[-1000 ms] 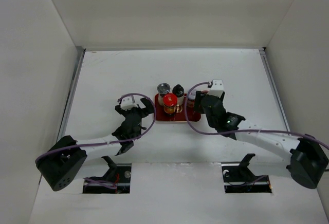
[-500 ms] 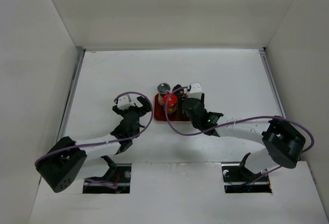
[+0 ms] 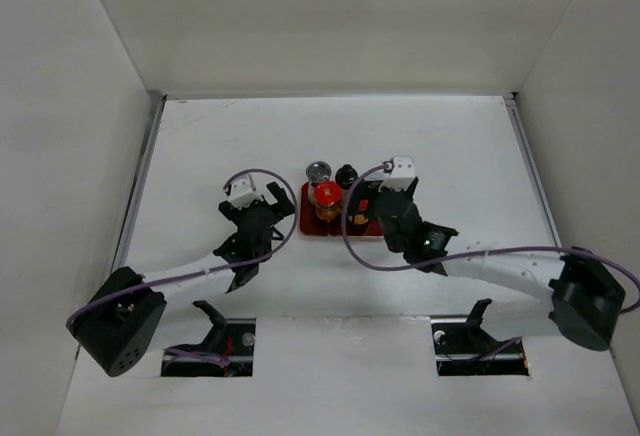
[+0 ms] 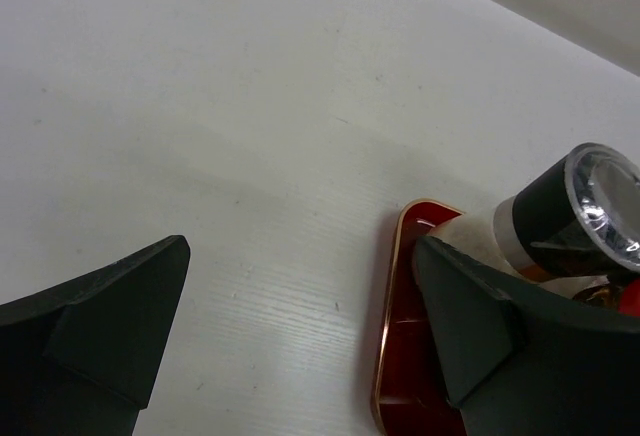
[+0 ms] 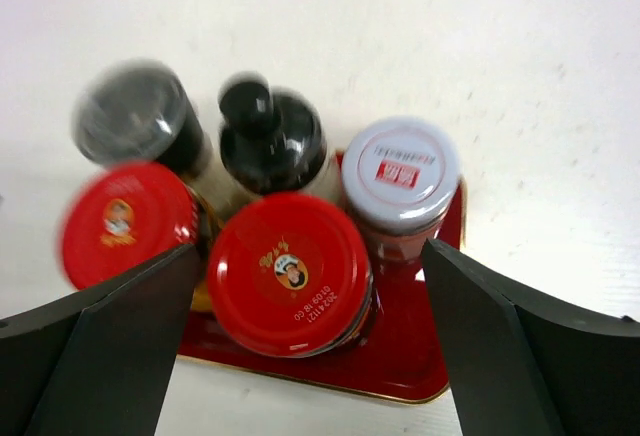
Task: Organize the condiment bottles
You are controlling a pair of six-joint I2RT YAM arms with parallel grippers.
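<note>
Five condiment bottles stand clustered on the red tray (image 5: 405, 361). A red-capped jar (image 5: 290, 274) is at the front. Another red-capped jar (image 5: 128, 224) stands to its left and a white-lidded jar (image 5: 400, 171) to its right. Behind them are a slim black-topped bottle (image 5: 268, 136) and a blurred grey-lidded jar (image 5: 135, 116). My right gripper (image 5: 315, 351) is open, with its fingers on either side of the front red-capped jar and not touching it. My left gripper (image 4: 300, 341) is open over bare table beside the tray's left edge (image 4: 385, 356), close to the silver-lidded jar (image 4: 590, 206).
The white table (image 3: 200, 146) is enclosed by white walls at the back and on both sides. From above, the tray (image 3: 312, 228) lies mid-table between my left gripper (image 3: 262, 218) and right gripper (image 3: 380, 211). Purple cables loop over both wrists.
My right gripper swung left over the tray, then drew back to the right, and its jaws opened wider. The left arm shifted only slightly.
</note>
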